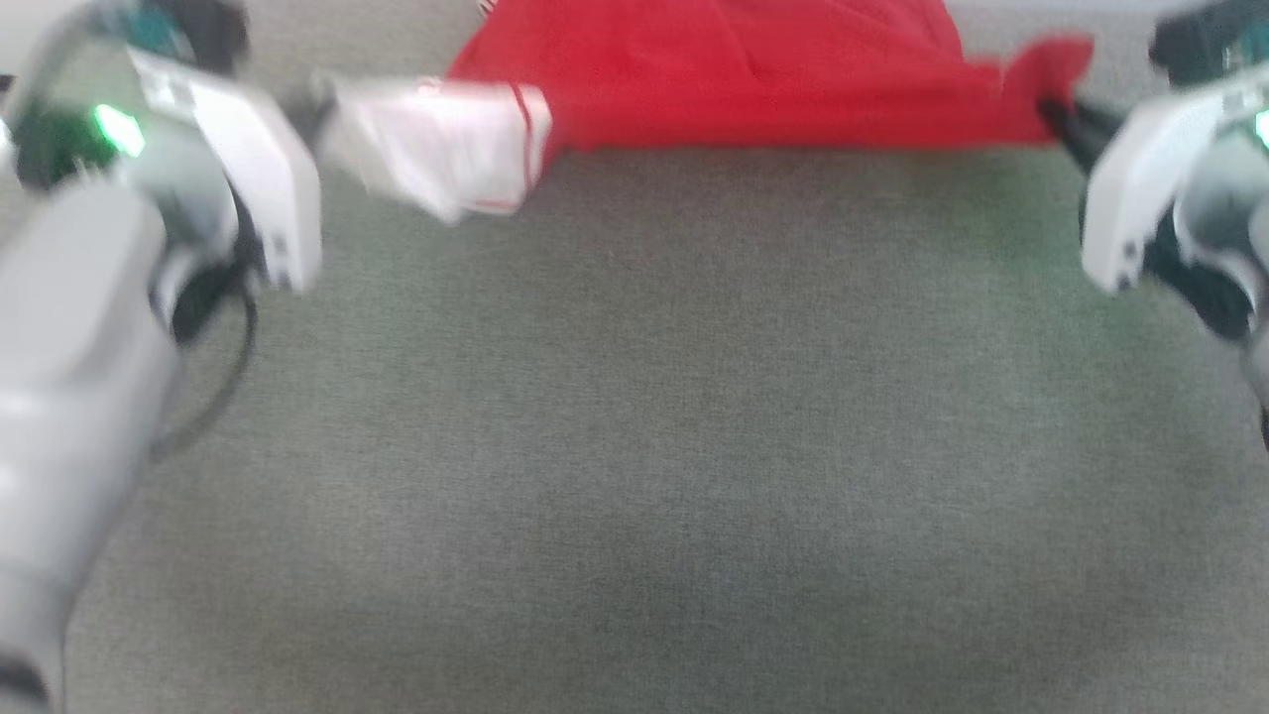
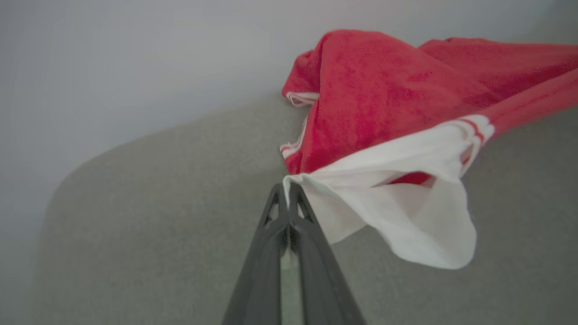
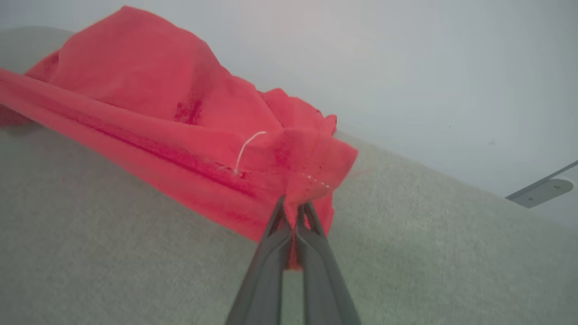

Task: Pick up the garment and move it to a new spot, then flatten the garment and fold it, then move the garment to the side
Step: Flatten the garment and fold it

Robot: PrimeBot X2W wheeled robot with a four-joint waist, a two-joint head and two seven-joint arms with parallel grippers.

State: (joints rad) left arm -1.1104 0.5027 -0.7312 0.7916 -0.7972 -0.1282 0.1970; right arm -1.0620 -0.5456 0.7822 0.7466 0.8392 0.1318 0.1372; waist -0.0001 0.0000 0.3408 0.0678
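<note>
The garment [image 1: 753, 79] is bright red with a white panel and red striped trim, stretched across the far side of the grey-green surface in the head view. My left gripper [image 1: 322, 114] is shut on the white end; in the left wrist view that gripper [image 2: 287, 187] pinches the edge of the white cloth [image 2: 406, 216], which hangs lifted off the surface. My right gripper [image 1: 1051, 114] is shut on the red corner; in the right wrist view this gripper [image 3: 293, 205] clamps a bunched red fold of the garment [image 3: 180, 135].
The grey-green padded surface [image 1: 644, 446] spreads wide in front of the garment. A pale wall stands behind it. A grey metal bracket [image 3: 542, 189] is fixed to the wall at the right. A dark cable [image 1: 223, 387] loops by my left forearm.
</note>
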